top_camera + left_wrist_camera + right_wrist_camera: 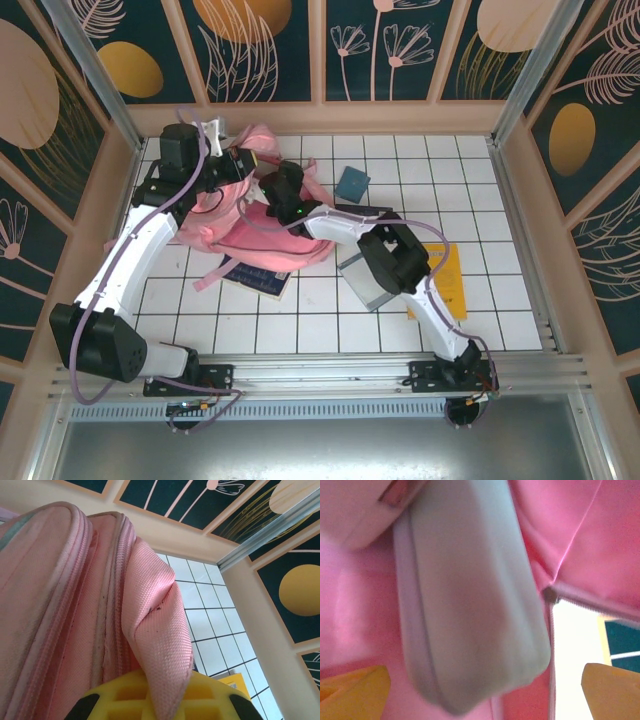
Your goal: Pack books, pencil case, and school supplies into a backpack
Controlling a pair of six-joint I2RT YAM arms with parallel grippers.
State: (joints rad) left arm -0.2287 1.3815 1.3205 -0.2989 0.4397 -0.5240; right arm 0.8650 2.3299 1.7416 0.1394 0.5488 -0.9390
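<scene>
On the near tiles of the white bench [300, 330], a grey-blue case [365, 282] lay just beside a yellow-orange book [450, 262] that the right arm partly covered. Farther in, a navy book [257, 278] stuck out from under the pink backpack [265, 238]. The right gripper [480, 690] was inside the backpack, its fingers spread wide, with the sage-green pencil case [470, 605] between them and gaps on both sides. The left gripper [162, 705] had its fingers closed on a fold of backpack fabric. Beyond, a small teal book [352, 183] lay on bare tiles.
</scene>
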